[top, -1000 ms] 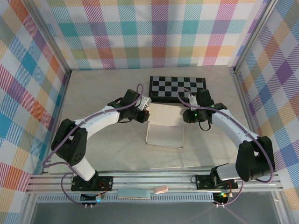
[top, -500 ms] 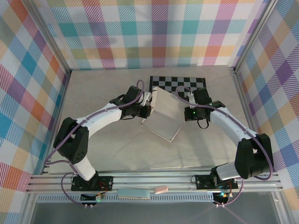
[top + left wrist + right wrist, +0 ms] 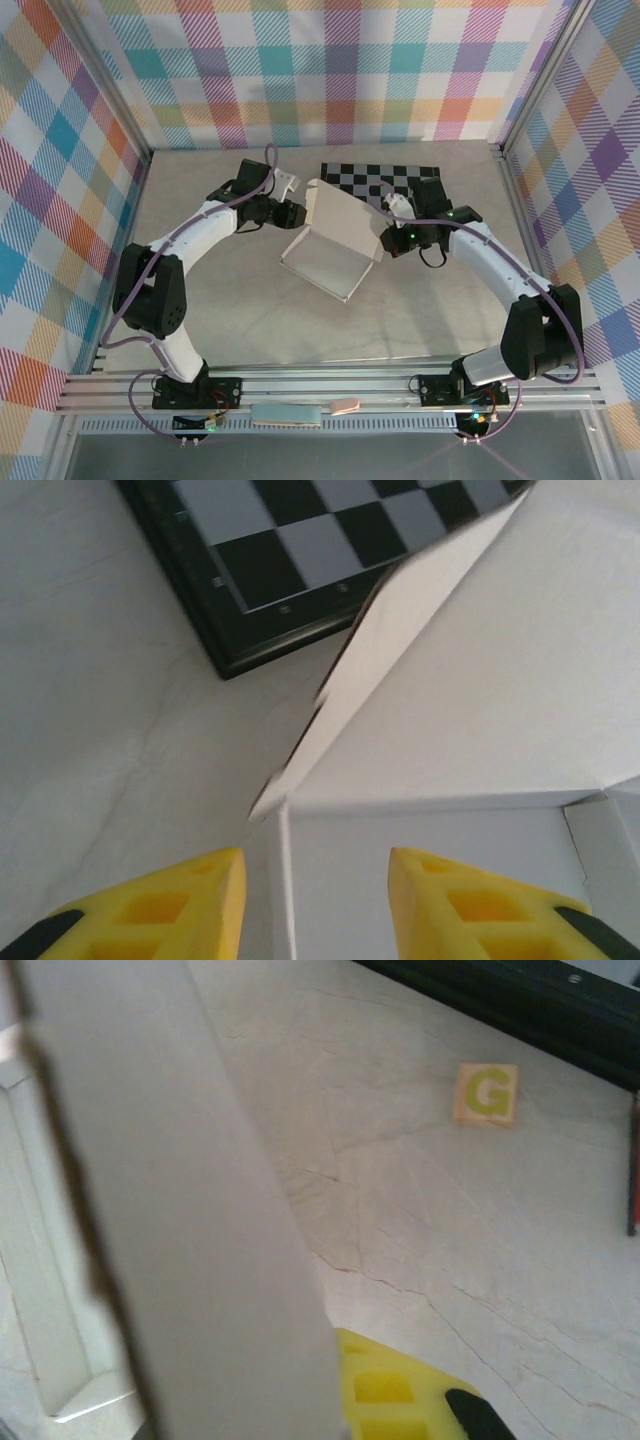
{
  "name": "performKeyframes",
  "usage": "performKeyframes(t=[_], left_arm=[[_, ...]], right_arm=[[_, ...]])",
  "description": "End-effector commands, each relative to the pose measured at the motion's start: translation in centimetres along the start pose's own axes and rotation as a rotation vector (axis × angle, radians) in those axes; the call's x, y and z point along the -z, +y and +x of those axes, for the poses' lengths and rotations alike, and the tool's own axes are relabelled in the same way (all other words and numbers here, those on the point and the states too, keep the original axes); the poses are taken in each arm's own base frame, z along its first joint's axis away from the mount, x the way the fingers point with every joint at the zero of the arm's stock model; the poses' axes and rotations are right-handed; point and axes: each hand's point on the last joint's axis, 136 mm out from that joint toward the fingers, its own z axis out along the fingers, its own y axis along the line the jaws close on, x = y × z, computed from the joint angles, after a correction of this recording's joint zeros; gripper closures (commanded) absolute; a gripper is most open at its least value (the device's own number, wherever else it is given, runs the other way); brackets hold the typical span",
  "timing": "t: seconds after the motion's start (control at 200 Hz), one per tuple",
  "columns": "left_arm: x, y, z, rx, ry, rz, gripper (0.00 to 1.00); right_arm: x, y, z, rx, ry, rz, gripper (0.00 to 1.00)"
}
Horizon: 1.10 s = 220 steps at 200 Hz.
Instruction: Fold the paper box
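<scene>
The pale, stone-veined table [image 3: 200, 300] and the black-and-grey chessboard [image 3: 405, 177] lie unmoved. The paper box [image 3: 322, 262], thin matte white cardboard, has swung further round than half a second ago. Its shallow tray now sits skewed, with one large panel standing tilted over it. The left gripper [image 3: 292, 212] has let go and pulled back to the left. Its yellow fingers [image 3: 170, 905] stand moderately apart, with the box's corner just ahead and one thin wall edge in the gap, untouched. The right gripper [image 3: 384, 238] stays clamped on the box's right edge, cardboard flat against its yellow finger [image 3: 385, 1390]. Beyond that finger lies a small square wooden G block [image 3: 487, 1093].
</scene>
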Motion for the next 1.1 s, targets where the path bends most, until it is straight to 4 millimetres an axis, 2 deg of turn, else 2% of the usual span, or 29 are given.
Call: performKeyframes(t=[0.0,0.17,0.29,0.47,0.705,0.96,1.095], left_arm=[[-0.3,-0.6,-0.5,-0.098,-0.002,0.129,0.58],[-0.3,-0.8,-1.7,-0.147,-0.036,0.216,0.57],[-1.2,0.2,-1.0,-0.13,-0.009,0.183,0.57],[-1.9,0.0,-0.4,-0.127,-0.009,0.223,0.57],[-2.3,0.4,0.6,-0.051,0.022,0.201,0.8],[-2.0,0.7,-0.1,-0.039,0.001,0.077,1.0],[-1.9,1.0,-0.6,-0.002,-0.01,-0.069,1.0]], right_arm=[[0.1,1.7,-0.1,0.063,0.019,-0.095,1.0],[-0.3,2.0,-0.2,0.083,0.038,-0.108,1.0],[-0.5,2.2,-0.3,0.095,0.048,-0.114,1.0],[-0.8,2.3,-0.3,0.095,0.057,-0.121,1.0],[-1.3,1.7,-0.7,0.082,0.072,-0.101,1.0],[-1.9,0.6,-1.8,0.035,0.069,-0.044,1.0],[-2.1,-0.9,-3.1,-0.098,0.037,0.067,1.0]])
